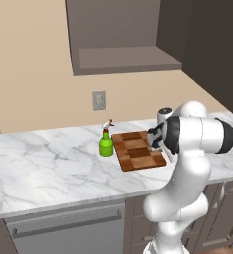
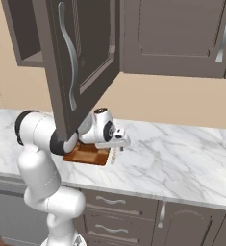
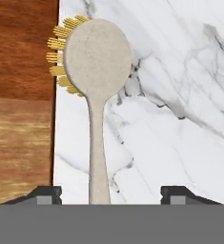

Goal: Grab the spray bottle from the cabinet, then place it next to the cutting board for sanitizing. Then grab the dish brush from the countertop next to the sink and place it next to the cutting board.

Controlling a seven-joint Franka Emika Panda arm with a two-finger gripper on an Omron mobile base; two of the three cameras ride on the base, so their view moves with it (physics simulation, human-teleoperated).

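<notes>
The gripper (image 3: pixel 111 194) has its fingers apart, with the dish brush (image 3: pixel 98 62) between them, above the countertop (image 3: pixel 180 119), just beside the cutting board (image 3: pixel 20 95). The spray bottle (image 1: pixel 106 143) stands at the board's other side.

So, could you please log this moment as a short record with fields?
bottle: green, upright on the countertop, just left of the board in the left base view
brush: round head above the marble right beside the board's edge, yellow bristles toward the board
gripper: fingertips wide apart, handle between them; contact not clear
cabinet: door open, shelf bare
</notes>
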